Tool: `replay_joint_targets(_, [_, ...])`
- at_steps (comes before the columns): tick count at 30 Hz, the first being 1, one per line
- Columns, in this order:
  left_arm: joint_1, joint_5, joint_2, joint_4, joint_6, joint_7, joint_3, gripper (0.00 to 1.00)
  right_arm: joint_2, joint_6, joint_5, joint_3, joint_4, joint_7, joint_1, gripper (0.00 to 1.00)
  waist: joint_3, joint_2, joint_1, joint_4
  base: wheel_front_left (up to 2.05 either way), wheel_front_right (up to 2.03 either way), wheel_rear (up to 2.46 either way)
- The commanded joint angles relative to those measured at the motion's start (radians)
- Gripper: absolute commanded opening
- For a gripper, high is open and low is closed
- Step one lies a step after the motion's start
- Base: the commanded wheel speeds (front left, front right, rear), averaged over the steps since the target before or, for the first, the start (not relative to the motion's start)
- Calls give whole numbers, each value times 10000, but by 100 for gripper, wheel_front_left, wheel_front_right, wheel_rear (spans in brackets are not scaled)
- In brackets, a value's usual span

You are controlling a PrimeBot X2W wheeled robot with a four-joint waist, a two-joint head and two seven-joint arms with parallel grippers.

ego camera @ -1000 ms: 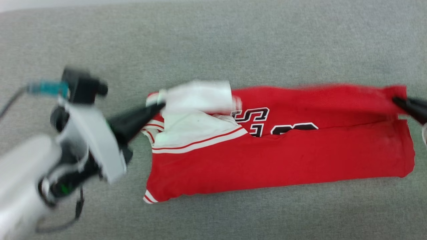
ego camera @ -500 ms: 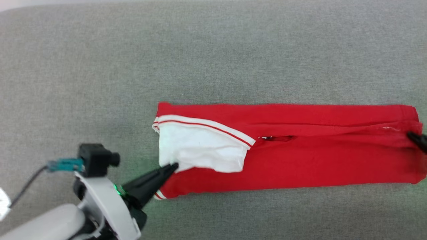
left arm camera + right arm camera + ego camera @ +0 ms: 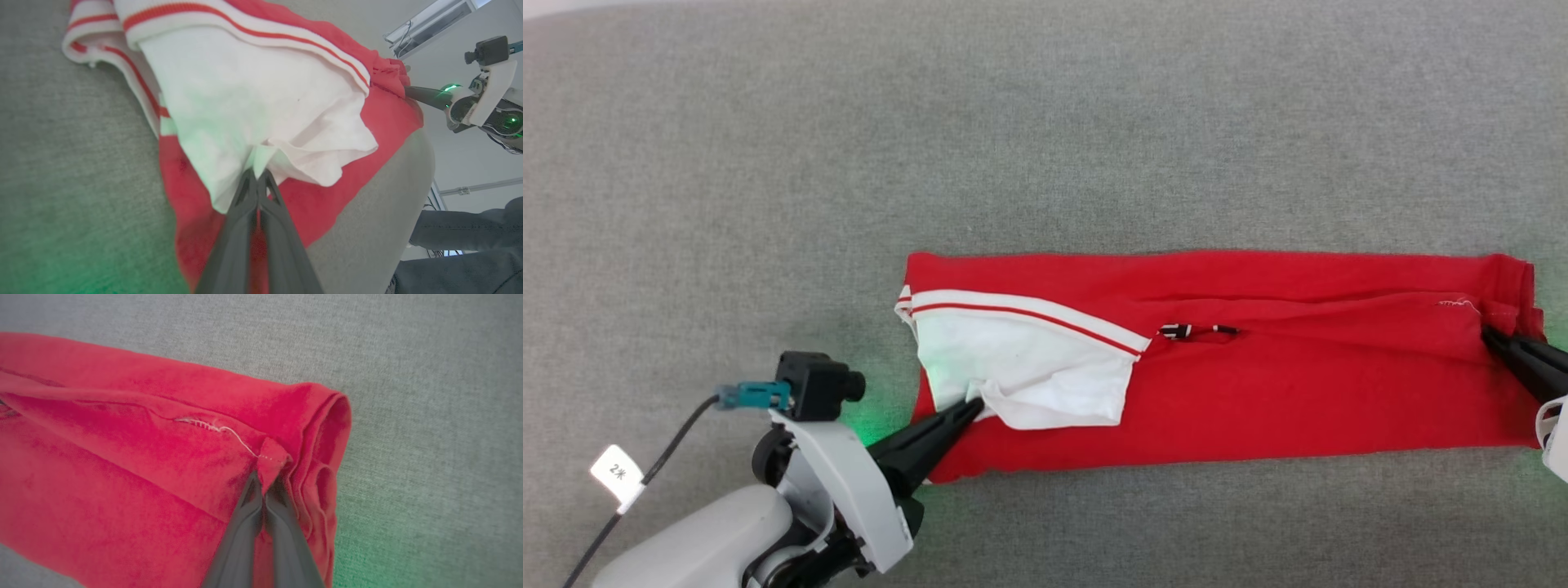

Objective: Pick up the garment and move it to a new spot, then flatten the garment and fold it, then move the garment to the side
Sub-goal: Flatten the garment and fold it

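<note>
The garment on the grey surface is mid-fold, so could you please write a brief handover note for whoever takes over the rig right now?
Left hand: shut on the edge of the white sleeve, at the left end.
Right hand: shut on a red hem corner at the right end.
Garment: flat on the grey surface as a long narrow band.
Done: flattened, long sides folded in.
Left: probably smooth the sleeve, fold the band shorter, then move it aside.
</note>
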State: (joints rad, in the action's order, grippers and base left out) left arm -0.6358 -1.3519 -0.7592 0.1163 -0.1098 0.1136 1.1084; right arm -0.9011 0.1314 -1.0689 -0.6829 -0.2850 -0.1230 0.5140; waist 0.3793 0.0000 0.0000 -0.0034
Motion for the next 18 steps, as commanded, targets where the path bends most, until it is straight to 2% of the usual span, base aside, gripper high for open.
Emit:
replay_joint_targets(1, [-73,127,84,161,-60,233,-54,74,76,-16,84,63,-12,65,-17,79,-89,0,0,-24,0,0,0])
replay_joint_targets(2, [-48,156,103,201,-85,355,-76,100,55,-16,76,124,-4,123,-71,100,-139,0,0,-16,0,0,0])
replay_joint_targets(6, [148,212,179,141,-95,949,-310,100,-160,-16,-105,375,171,338,-365,100,-400,0,0,84,0,0,0])
replay_joint_targets(10, [496,410,380,-25,182,1349,-672,100,-465,-16,-381,709,187,374,-719,100,-665,0,0,307,0,0,0])
replay_joint_targets(13, [822,664,696,52,540,1480,-1083,100,-510,-16,-756,1003,39,252,-984,100,-756,0,0,561,0,0,0])
replay_joint_targets(14, [822,664,696,52,540,1480,-1083,100,-510,-16,-756,1003,39,252,-984,100,-756,0,0,561,0,0,0])
replay_joint_targets(18, [1352,1350,1414,396,837,1510,-2009,100,-479,-16,-1217,1320,-373,-96,-1238,100,-739,0,0,950,0,0,0])
